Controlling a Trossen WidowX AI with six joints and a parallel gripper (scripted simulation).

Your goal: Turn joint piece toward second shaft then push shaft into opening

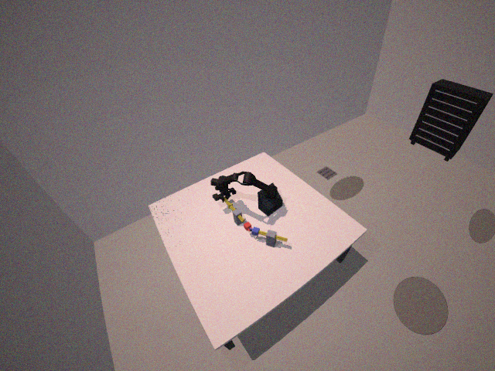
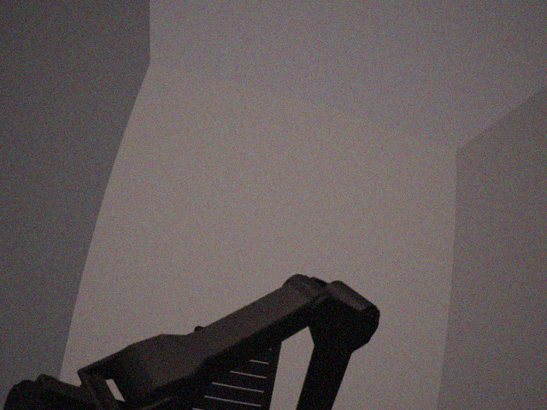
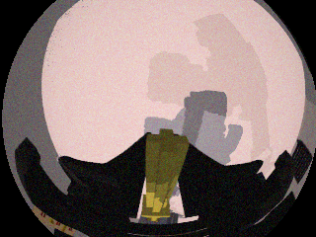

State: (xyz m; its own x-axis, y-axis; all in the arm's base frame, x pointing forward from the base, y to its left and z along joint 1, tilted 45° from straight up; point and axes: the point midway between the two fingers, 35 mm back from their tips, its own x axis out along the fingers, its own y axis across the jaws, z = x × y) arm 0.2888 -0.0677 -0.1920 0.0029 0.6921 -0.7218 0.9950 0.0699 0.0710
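Note:
The second shaft (image 1: 230, 205) (image 3: 162, 173) is yellow and runs through its grey block (image 1: 237, 216). My gripper (image 1: 224, 198) (image 3: 162, 137) is shut on this shaft near its outer end, with a dark finger on either side. The shaft's inner end points at a red square piece (image 1: 247, 226), close to it; whether it touches or enters is too small to tell. A blue piece (image 1: 255, 230) sits just beyond the red one, with a small dark link between them. The other yellow shaft (image 1: 282, 239) runs from the blue piece through the other grey block (image 1: 271, 238).
The arm's base (image 1: 270, 201) stands on the pale table (image 1: 223, 287), behind the shafts. The table's left edge is not far from the gripper. The exterior view shows only arm links (image 2: 247, 322), walls and a dark slatted object (image 2: 238, 388), not the shafts.

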